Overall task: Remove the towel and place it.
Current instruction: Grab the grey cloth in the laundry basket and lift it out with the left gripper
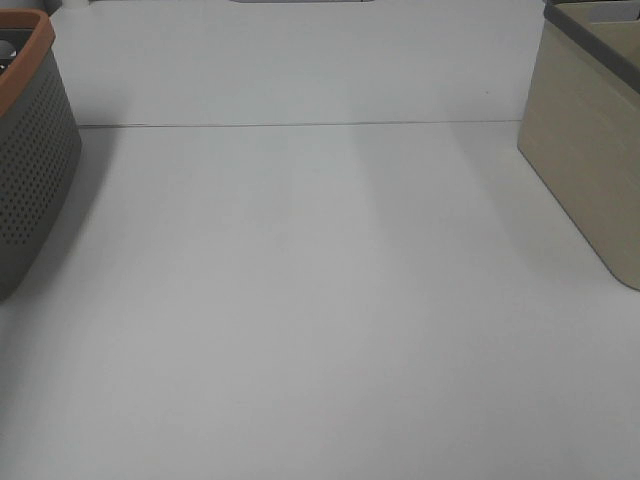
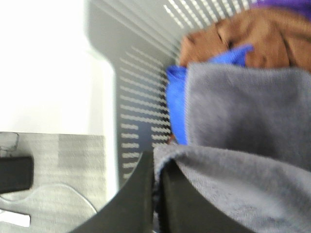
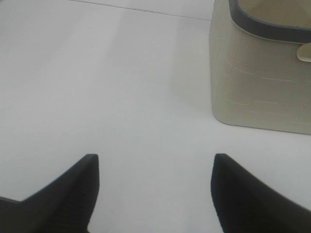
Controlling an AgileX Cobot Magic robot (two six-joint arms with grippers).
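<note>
In the left wrist view the towel (image 2: 243, 121) is grey terry cloth lying folded on top of other cloths inside a perforated grey basket (image 2: 141, 97). My left gripper (image 2: 156, 165) is shut on the towel's near edge, which is pinched between the two black fingers. My right gripper (image 3: 155, 162) stands open over the bare white table (image 3: 97, 87) with nothing between its fingers. Neither gripper nor the towel shows in the exterior high view.
A grey perforated basket with an orange rim (image 1: 30, 170) stands at the left edge and a beige basket (image 1: 590, 150) with a dark rim at the right. Under the towel lie a blue cloth (image 2: 176, 102), a brown cloth (image 2: 252, 39) and a purple one (image 2: 286, 4).
</note>
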